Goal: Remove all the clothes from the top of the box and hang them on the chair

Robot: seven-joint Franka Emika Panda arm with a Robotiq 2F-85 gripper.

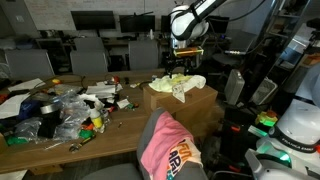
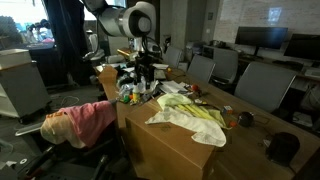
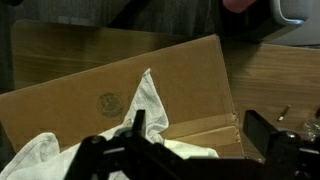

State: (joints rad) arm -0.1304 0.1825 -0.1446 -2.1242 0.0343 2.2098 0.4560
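Note:
A brown cardboard box (image 1: 195, 104) (image 2: 165, 150) stands on the table. White and pale yellow clothes (image 1: 180, 83) (image 2: 190, 116) lie crumpled on its top. A pink garment (image 1: 163, 146) (image 2: 82, 121) hangs over the chair in both exterior views. My gripper (image 1: 184, 58) (image 2: 147, 68) hovers above the box and the clothes. In the wrist view the gripper (image 3: 200, 135) is open and empty. Its left finger is next to a raised peak of white cloth (image 3: 150, 100), with the box top (image 3: 180, 70) below.
A wooden table (image 1: 110, 118) under the box is cluttered with bags, bottles and small items (image 1: 65, 108) (image 2: 135, 88). Office chairs (image 2: 262, 85) and monitors line the background. White equipment (image 1: 295, 120) stands beside the box.

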